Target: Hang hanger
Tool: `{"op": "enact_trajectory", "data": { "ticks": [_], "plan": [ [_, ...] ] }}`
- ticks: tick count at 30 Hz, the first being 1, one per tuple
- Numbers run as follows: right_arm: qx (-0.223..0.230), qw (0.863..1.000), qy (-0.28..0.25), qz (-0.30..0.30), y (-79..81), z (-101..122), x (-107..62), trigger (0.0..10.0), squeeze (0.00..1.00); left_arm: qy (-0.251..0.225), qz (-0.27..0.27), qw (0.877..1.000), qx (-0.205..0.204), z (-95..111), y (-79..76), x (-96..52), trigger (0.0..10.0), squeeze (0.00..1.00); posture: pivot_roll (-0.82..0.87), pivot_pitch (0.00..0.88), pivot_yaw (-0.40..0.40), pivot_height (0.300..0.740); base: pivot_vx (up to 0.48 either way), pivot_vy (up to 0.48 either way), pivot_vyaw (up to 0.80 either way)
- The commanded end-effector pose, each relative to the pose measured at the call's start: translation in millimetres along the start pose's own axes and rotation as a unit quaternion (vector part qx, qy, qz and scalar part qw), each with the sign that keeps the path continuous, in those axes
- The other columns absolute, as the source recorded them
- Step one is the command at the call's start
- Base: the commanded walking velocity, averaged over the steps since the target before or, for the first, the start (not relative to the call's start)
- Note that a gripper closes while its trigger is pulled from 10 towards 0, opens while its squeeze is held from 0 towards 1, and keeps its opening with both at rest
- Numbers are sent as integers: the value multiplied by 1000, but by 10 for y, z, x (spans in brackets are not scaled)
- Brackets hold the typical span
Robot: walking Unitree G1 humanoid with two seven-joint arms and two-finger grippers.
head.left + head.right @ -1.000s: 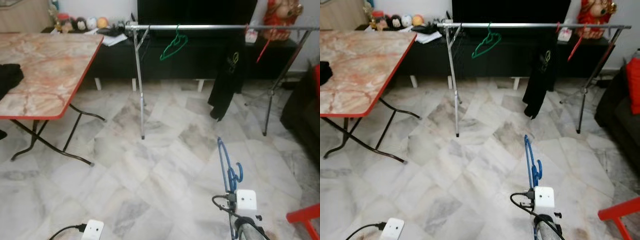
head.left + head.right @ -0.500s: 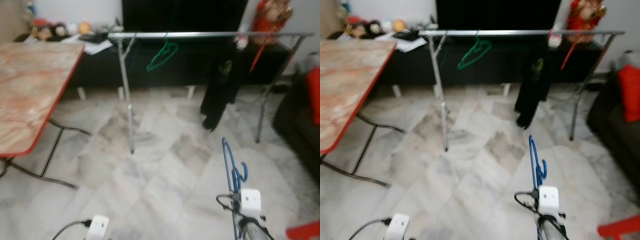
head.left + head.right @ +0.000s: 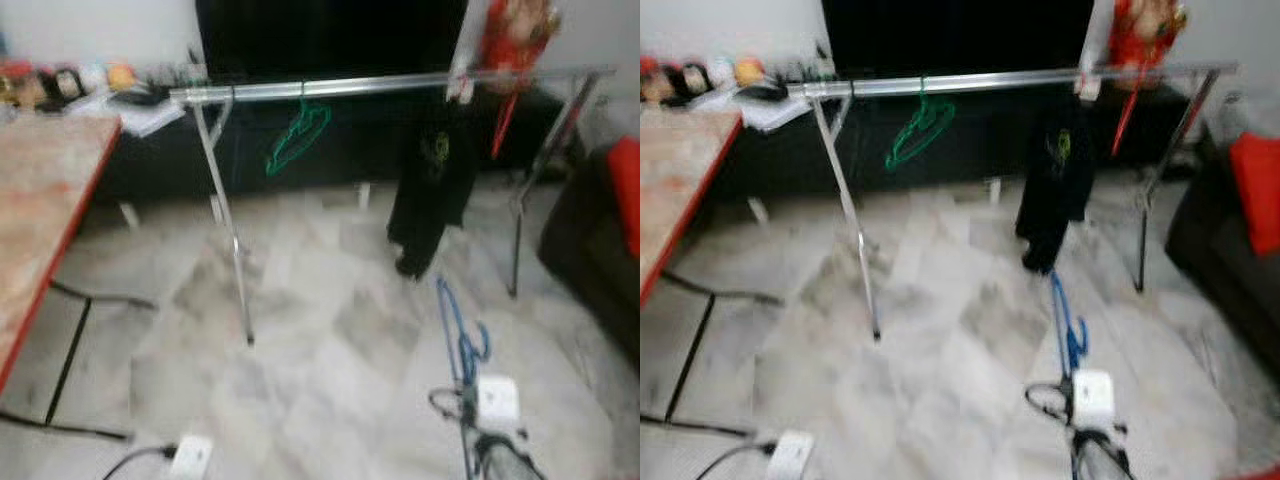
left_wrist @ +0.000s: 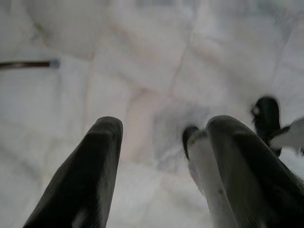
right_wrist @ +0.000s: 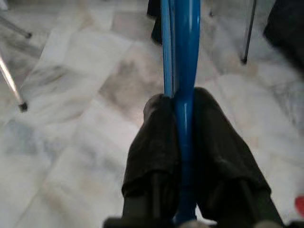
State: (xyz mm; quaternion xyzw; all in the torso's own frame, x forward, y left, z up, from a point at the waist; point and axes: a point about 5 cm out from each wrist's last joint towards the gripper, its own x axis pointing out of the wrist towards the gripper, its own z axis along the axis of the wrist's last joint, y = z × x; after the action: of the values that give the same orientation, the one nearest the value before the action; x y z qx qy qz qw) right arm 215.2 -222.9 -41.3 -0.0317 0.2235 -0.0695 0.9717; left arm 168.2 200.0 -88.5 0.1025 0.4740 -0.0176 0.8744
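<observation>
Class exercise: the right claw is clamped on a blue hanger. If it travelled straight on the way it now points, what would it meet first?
Probably the black garment on the rail: the right claw and its blue hanger aim over bare floor towards the garment's hem. Depth is unclear and the head views are blurred.

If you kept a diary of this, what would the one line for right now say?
phase: approaching rail | right gripper: shut on blue hanger | left gripper: open, idle | on rail: green hanger, black garment

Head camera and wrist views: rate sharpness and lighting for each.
Left eye view: motion-blurred throughout, clothes rail and green hanger smeared. Right wrist view: well lit; right gripper clamps a crisp blue hanger. Left wrist view: soft, pale floor, open left gripper.
</observation>
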Motion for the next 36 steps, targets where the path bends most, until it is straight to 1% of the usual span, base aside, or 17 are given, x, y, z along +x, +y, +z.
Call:
{"op": "enact_trajectory", "data": {
  "ticks": [1, 36],
  "plan": [
    [6, 1000, -8, 5, 61, 29, 14, 10000, 0, 10, 12, 1000, -1, -55, 92, -14, 10000, 0, -65, 0, -40, 740, 382, 0, 0],
    [5, 1000, -8, 5, 63, 9, -1, 10000, 0, 11, 4, 1000, 7, -67, 63, -15, 10000, 0, -63, 0, -38, 740, 395, 0, 0]
  ]
}}
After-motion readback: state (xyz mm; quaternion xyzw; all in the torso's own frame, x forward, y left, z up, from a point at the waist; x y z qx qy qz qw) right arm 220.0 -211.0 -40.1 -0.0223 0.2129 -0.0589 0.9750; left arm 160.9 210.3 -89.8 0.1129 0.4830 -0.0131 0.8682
